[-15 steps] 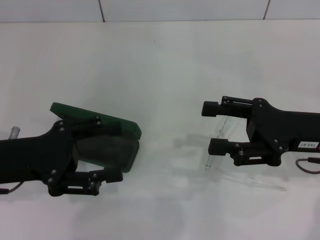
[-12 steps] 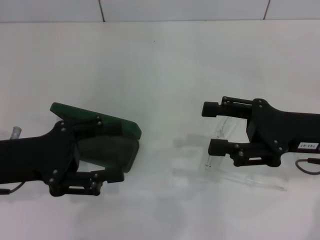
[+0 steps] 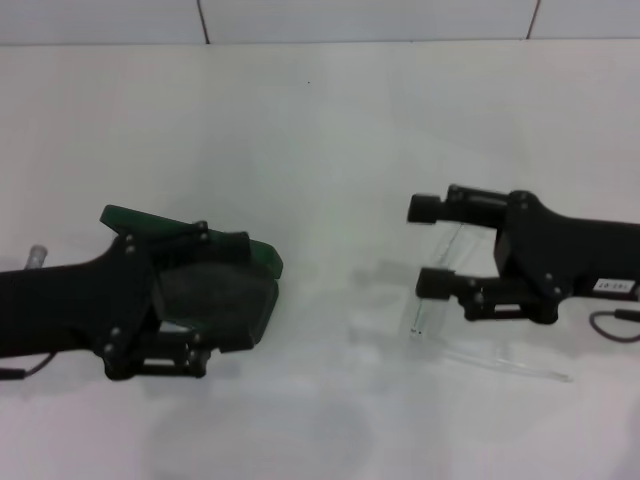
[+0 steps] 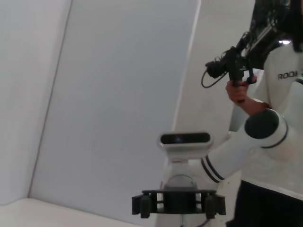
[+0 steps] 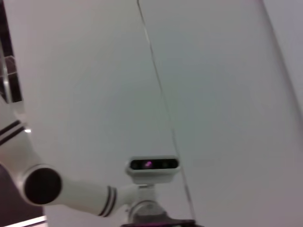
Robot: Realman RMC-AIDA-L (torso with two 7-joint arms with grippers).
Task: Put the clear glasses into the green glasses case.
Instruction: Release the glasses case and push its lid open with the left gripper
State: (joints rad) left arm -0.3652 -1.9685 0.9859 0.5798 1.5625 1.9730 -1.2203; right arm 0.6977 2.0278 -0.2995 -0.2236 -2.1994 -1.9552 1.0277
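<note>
The green glasses case (image 3: 258, 252) lies open at the left of the white table (image 3: 320, 130), its lid raised and its dark lining (image 3: 240, 305) facing up. My left gripper (image 3: 222, 298) hovers over it, open, well above the case base. On the right lie the clear glasses (image 3: 432, 318), with one temple arm (image 3: 505, 363) stretched toward the front right. My right gripper (image 3: 430, 246) is open well above them. The left wrist view shows the right gripper (image 4: 178, 204) from the front, far off.
A small grey cylinder (image 3: 36, 255) pokes out behind my left arm at the far left. A tiled wall edge (image 3: 205, 20) runs along the back of the table. In the left wrist view a person (image 4: 279, 94) holding a camera rig stands beside the robot.
My left gripper has shifted slightly farther back over the case. My right gripper has moved a little toward the back of the table. Case and glasses stay put.
</note>
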